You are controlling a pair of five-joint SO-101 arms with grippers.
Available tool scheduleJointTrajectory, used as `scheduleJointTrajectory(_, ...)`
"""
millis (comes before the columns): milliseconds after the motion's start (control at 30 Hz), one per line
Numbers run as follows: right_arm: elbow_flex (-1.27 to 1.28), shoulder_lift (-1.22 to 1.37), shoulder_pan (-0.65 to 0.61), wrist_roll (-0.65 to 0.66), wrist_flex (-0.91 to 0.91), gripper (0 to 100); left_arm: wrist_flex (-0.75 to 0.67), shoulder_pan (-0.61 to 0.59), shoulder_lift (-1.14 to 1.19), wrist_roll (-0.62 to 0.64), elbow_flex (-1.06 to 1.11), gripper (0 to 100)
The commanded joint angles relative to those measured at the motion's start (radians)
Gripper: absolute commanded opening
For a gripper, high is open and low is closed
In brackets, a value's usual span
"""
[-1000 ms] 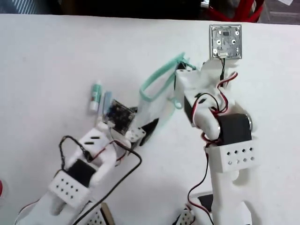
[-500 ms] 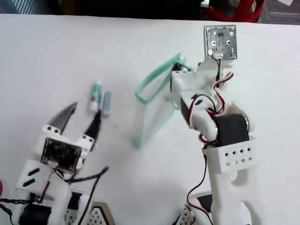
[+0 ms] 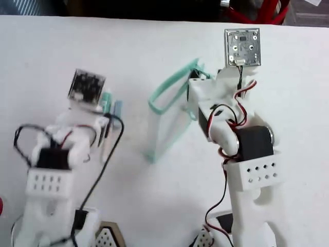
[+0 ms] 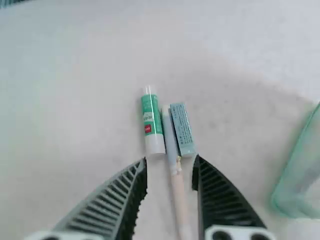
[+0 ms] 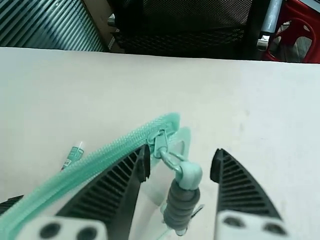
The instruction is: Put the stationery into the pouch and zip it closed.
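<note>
A green-and-white glue stick [image 4: 152, 125], a thin beige pen [image 4: 176, 185] and a small blue eraser-like bar [image 4: 181, 129] lie side by side on the white table. My left gripper [image 4: 170, 172] hangs open just above them, its fingers either side of the pen's end. In the high view it is my left gripper [image 3: 105, 131] over the glue stick [image 3: 107, 98]. The clear pouch [image 3: 165, 121] with its teal zipper rim stands on edge at mid-table. My right gripper [image 5: 181, 157] is open at the pouch's far end, with the grey zipper pull [image 5: 182, 192] between its fingers and the rim [image 5: 115, 145] lying across one finger.
The white table [image 3: 61, 46] runs wide around the arms. A dark chair and red frame stand beyond its far edge [image 5: 200, 30]. The left arm's black cable [image 3: 105, 154] loops between the stationery and the pouch.
My left gripper left the pouch, swung back toward the near left, then came forward over the stationery. The pouch shifted slightly left with my right gripper.
</note>
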Motion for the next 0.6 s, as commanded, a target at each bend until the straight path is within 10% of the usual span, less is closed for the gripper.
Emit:
scheduleJointTrajectory(0,0.018,0.002,-0.001,-0.005,0.001,19.8,-0.023,0.001,0.288,0.098,-0.183,15)
scheduleJointTrajectory(567,0.048,0.002,-0.001,-0.005,-0.004,19.8,-0.029,0.065,1.132,0.265,-0.744,15)
